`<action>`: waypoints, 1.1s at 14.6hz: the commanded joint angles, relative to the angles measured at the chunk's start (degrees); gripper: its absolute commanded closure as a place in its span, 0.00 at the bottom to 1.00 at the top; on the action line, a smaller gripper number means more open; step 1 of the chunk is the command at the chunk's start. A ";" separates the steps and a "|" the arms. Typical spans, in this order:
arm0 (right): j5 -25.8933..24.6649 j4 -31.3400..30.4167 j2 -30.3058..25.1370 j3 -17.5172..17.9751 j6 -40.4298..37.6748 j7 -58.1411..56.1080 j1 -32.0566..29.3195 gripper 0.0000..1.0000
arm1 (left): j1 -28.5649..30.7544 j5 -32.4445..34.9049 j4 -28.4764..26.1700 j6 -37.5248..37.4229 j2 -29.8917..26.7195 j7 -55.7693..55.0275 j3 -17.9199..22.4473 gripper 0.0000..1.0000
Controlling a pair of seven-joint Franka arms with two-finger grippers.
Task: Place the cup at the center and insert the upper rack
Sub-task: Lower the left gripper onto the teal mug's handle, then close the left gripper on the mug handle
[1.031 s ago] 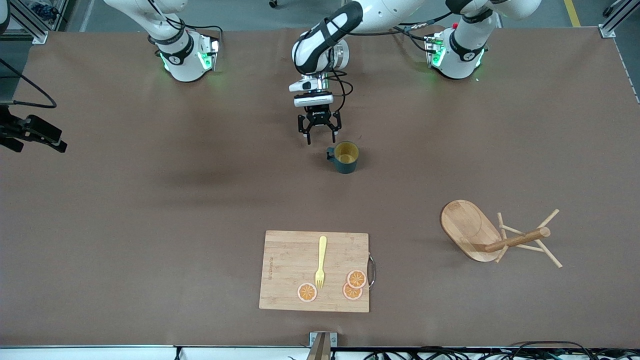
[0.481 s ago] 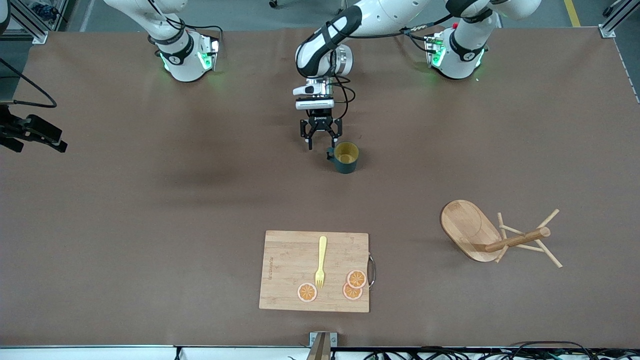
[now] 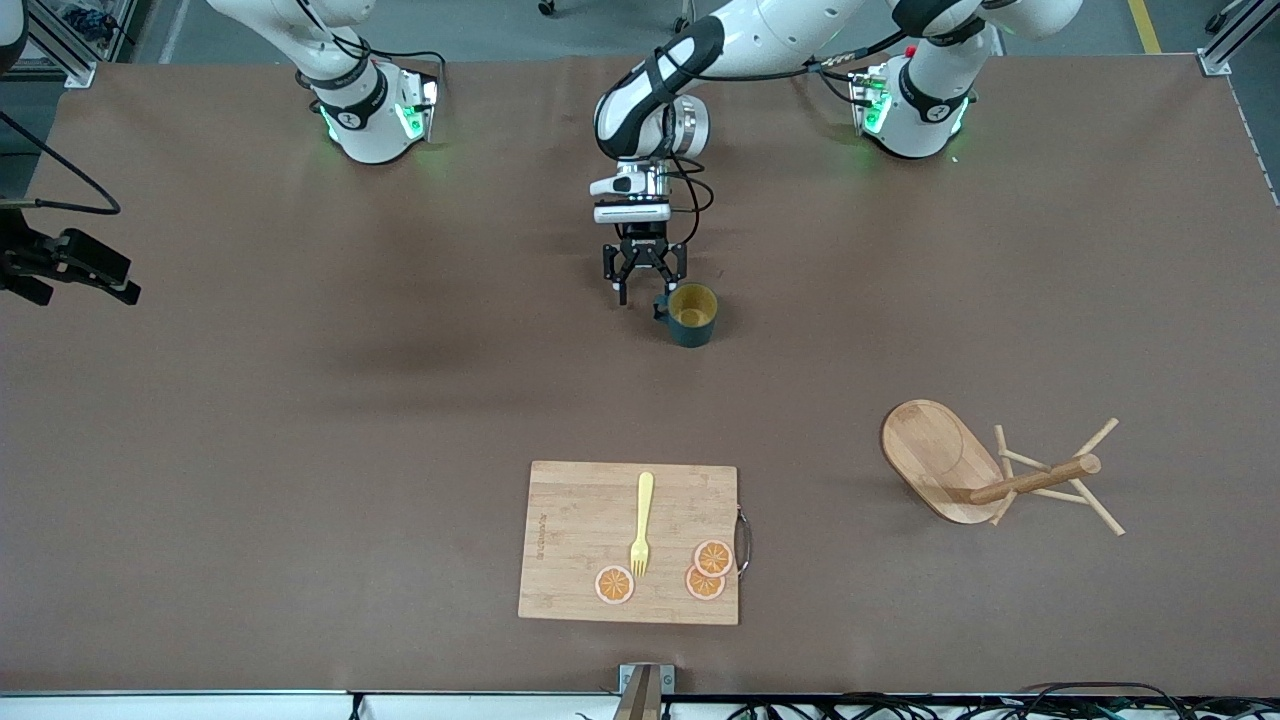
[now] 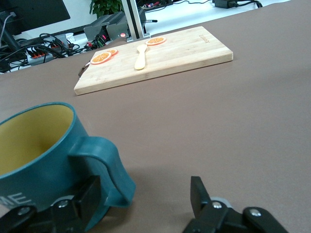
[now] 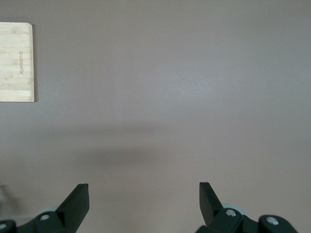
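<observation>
The cup, dark teal with a yellow inside, stands upright mid-table, its handle turned toward the right arm's end. My left gripper is low beside it and open. In the left wrist view the handle sits between the fingers, close to one finger, and nothing is gripped. The upper rack, a light wooden mug tree, stands upright on its base toward the left arm's end, nearer the front camera. My right gripper hangs open over bare table, at the edge of the front view.
A wooden cutting board with a yellow fork and three orange slices lies near the table's front edge, nearer the camera than the cup. My right gripper juts in at the right arm's end.
My left gripper has sunk lower and come in next to the cup's handle, its fingers narrowing slightly. The cup, the rack and the right arm have not moved.
</observation>
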 commanded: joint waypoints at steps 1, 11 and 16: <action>-1.41 -0.02 -0.66 -0.19 -0.21 0.08 0.23 0.00 | -0.39 3.11 -0.08 -0.20 -0.35 -0.60 0.64 0.19; -1.59 -0.02 -0.48 -0.19 -0.38 0.00 0.31 0.00 | -0.39 5.84 1.15 0.07 0.62 -0.96 1.78 0.20; -1.50 -0.02 -0.39 -0.19 -0.20 0.08 0.23 0.00 | -0.30 5.93 2.20 0.07 1.76 -1.04 1.78 0.32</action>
